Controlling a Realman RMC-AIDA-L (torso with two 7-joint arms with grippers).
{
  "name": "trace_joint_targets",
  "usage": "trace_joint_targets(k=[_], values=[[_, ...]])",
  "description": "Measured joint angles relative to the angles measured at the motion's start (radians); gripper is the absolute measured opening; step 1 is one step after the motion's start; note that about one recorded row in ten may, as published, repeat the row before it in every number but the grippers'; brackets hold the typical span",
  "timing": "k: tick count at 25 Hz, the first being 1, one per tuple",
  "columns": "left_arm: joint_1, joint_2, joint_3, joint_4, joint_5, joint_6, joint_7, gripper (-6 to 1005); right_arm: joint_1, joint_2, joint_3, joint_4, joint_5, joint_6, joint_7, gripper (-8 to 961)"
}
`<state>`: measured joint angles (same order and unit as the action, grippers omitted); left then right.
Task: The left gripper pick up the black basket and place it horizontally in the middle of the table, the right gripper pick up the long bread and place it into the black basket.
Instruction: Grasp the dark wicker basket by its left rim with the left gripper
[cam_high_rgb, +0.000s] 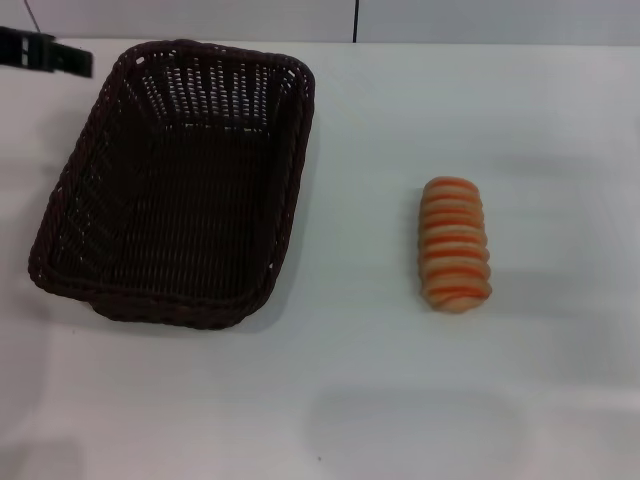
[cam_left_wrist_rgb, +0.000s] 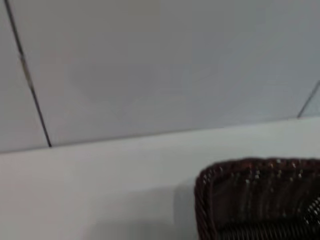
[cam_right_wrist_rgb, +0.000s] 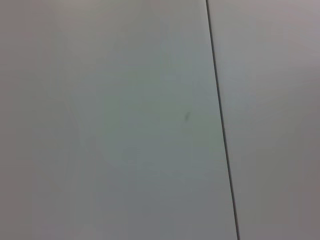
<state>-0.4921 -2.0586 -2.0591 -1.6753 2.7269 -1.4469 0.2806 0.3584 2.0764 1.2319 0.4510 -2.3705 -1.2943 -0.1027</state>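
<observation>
The near edge of the counter (cam_high_rgb: 330, 420) lay bare. Midway back toward its right edge, the long bread (cam_high_rgb: 454, 243) rested lengthwise, well apart from the black basket (cam_high_rgb: 180, 180), which sat empty and upright near the left edge, its long side running near to far. At the far left corner, a black piece that was probably your left hand (cam_high_rgb: 45, 52) reached in beside the basket's far rim; whether it was open could not be told, and it held nothing. Your right hand was out of sight. You would have done best to grip the far rim firmly, lift level, then turn the basket crosswise.
</observation>
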Motion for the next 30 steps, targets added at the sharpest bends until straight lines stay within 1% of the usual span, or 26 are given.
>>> trace_joint_targets(k=[2,7,11,23,30], values=[[-0.026,0.0,0.029,0.029,0.037,-0.02,-0.032,812,0.004,-0.001,0.0,0.0,-0.003,-0.002,-0.001,713],[-0.065,0.0,0.057,0.119,0.085,-0.037,-0.061,808,0.02,-0.002,-0.001,-0.013,-0.007,-0.003,-0.003,714],[-0.072,0.0,0.07,0.183,0.098,-0.019,-0.064,798,0.028,-0.003,-0.001,-0.026,-0.007,-0.003,-0.004,714],[-0.07,0.0,0.089,0.288,0.117,0.053,-0.054,766,0.019,-0.003,-0.004,-0.025,-0.007,-0.006,-0.005,713],[-0.077,0.002,0.09,0.334,0.13,0.066,-0.041,748,0.014,-0.003,-0.005,-0.023,-0.008,-0.014,-0.005,713]])
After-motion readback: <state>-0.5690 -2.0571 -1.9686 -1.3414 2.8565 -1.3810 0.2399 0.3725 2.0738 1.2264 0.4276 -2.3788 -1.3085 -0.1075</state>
